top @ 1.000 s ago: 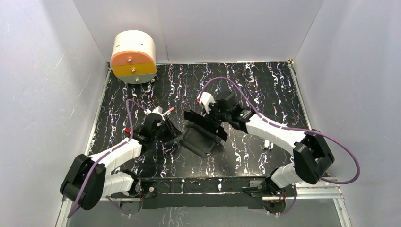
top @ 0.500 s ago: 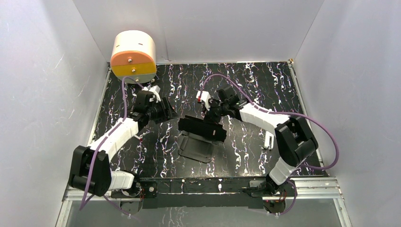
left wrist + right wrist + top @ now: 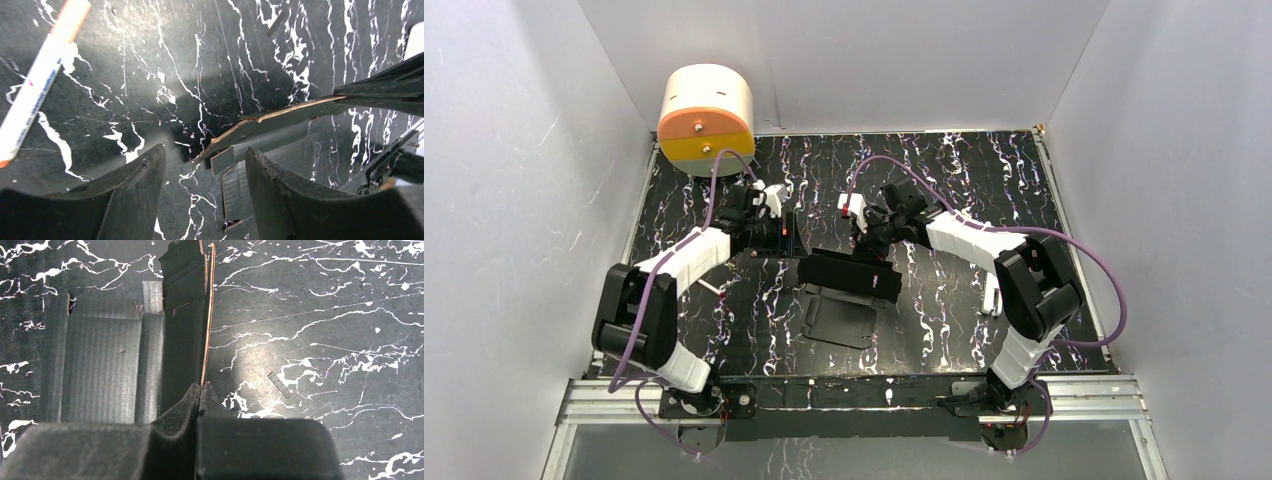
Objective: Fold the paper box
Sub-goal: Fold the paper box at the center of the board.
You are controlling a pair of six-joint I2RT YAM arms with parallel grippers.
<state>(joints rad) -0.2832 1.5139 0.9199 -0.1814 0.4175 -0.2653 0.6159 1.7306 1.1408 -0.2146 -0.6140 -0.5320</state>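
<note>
The paper box (image 3: 839, 315) is a flat black card blank lying mid-table, with one long panel (image 3: 849, 272) lifted upright along its far side. My right gripper (image 3: 876, 258) is shut on the top edge of that panel. In the right wrist view the fingertips (image 3: 200, 390) pinch the thin brown-edged card, and the ribbed blank (image 3: 102, 365) lies flat to the left. My left gripper (image 3: 792, 236) is open just left of the panel's end. In the left wrist view its gripper (image 3: 205, 167) frames the blank's corner, and the raised panel edge (image 3: 280, 116) runs above it, untouched.
A cream and orange cylinder (image 3: 706, 118) stands at the far left corner. A white marker with an orange cap (image 3: 37, 85) lies on the marbled table left of my left gripper. A small white object (image 3: 991, 296) lies right of the box. White walls enclose the table.
My left arm shifted a little toward the far side, up to the panel's left end. My right gripper shifted slightly left, holding the panel upright.
</note>
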